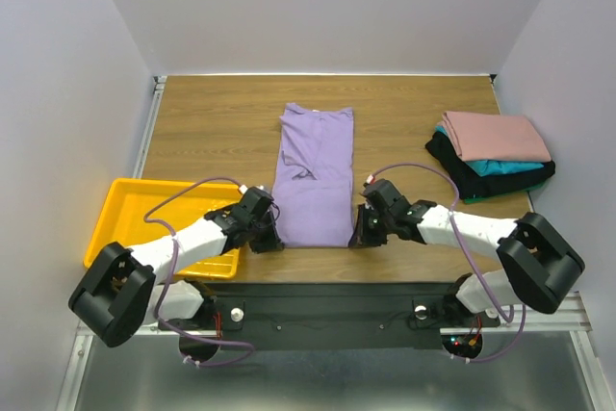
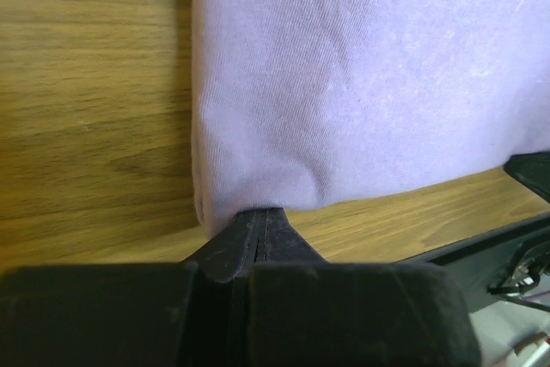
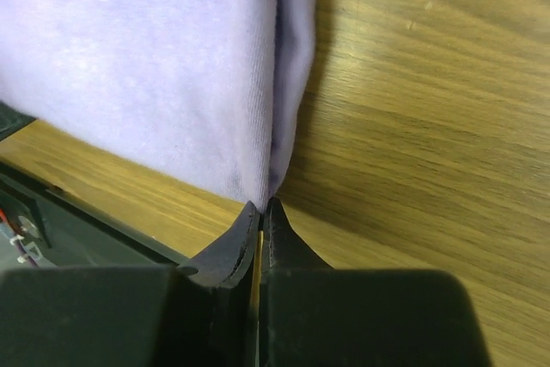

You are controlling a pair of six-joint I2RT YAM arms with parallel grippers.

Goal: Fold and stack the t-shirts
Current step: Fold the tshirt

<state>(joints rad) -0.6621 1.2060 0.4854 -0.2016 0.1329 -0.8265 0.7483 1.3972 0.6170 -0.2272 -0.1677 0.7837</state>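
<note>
A lavender t-shirt (image 1: pixel 314 172) lies folded lengthwise into a long strip in the middle of the table. My left gripper (image 1: pixel 267 241) is shut on its near left corner (image 2: pixel 249 169), the cloth pinched at the fingertips. My right gripper (image 1: pixel 362 237) is shut on its near right corner (image 3: pixel 258 143) in the same way. At the right side of the table sits a pile of folded shirts: pink (image 1: pixel 496 137) on top, teal (image 1: pixel 500 168) under it, black (image 1: pixel 472 180) at the bottom.
A yellow plastic tray (image 1: pixel 130 214) sits at the left near edge, partly under my left arm. The black rail (image 1: pixel 337 300) of the arm bases runs along the near table edge. White walls close in the table on three sides.
</note>
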